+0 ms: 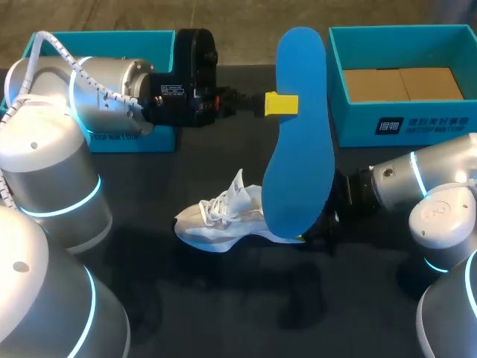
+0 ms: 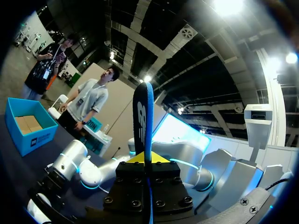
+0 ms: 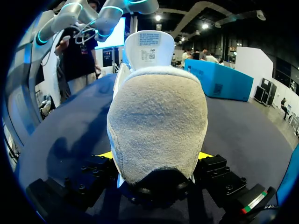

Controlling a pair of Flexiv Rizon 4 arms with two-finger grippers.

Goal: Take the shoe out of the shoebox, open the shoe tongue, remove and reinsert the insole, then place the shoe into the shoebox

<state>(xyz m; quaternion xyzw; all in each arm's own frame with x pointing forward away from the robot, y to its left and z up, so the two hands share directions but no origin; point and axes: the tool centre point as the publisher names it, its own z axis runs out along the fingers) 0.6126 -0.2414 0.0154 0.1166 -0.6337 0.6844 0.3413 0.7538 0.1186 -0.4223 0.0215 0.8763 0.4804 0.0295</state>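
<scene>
My left gripper point(image 1: 282, 104) is shut on the edge of the blue insole point(image 1: 298, 134), holding it in the air above the table's middle. In the left wrist view the insole point(image 2: 144, 121) rises edge-on from the left gripper point(image 2: 148, 158). The white shoe point(image 1: 220, 216) rests on the dark table with its toe to the left and its tongue raised. Its heel end is hidden behind the insole, where my right gripper point(image 1: 322, 224) comes in. In the right wrist view the heel point(image 3: 159, 116) fills the right gripper point(image 3: 156, 156), a yellow tip pressing each side.
The open teal shoebox point(image 1: 402, 123) stands at the back right, brown card inside. A second teal box part point(image 1: 119, 138) sits at the back left under my left arm. The second box part also shows beyond the shoe in the right wrist view.
</scene>
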